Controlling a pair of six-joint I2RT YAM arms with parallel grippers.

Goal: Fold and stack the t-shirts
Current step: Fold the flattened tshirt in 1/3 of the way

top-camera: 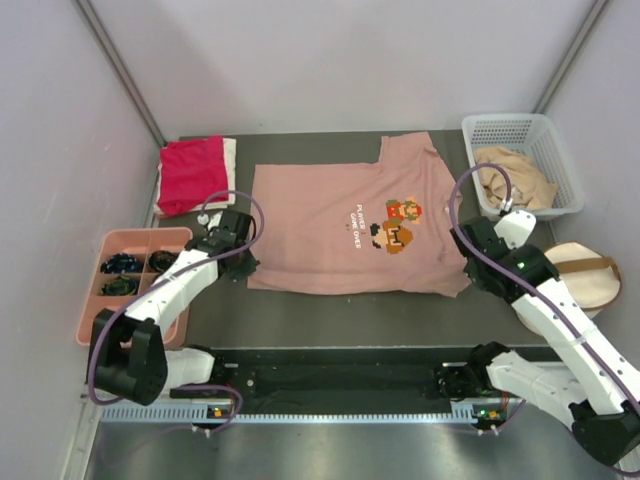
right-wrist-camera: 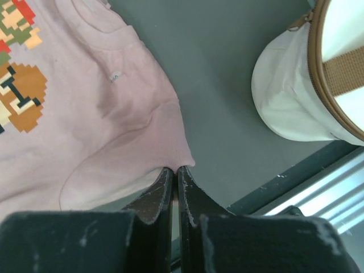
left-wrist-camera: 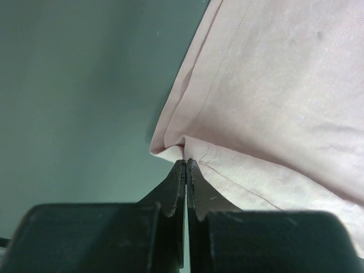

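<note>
The dusty-pink t-shirt (top-camera: 340, 225) with a pixel-art print lies spread on the dark table, one sleeve at the far side. My left gripper (top-camera: 243, 265) is shut on its near left corner, seen pinched in the left wrist view (left-wrist-camera: 186, 161). My right gripper (top-camera: 462, 268) is shut on its near right corner, pinched in the right wrist view (right-wrist-camera: 175, 168). A folded red t-shirt (top-camera: 192, 173) lies on a white one (top-camera: 230, 152) at the far left. A tan t-shirt (top-camera: 515, 178) sits crumpled in the white basket (top-camera: 505, 125).
A pink compartment tray (top-camera: 135, 240) with dark small items stands at the left edge. A round cream bag with a brown strap (top-camera: 585, 275) lies at the right, also in the right wrist view (right-wrist-camera: 301, 85). Purple walls enclose the table.
</note>
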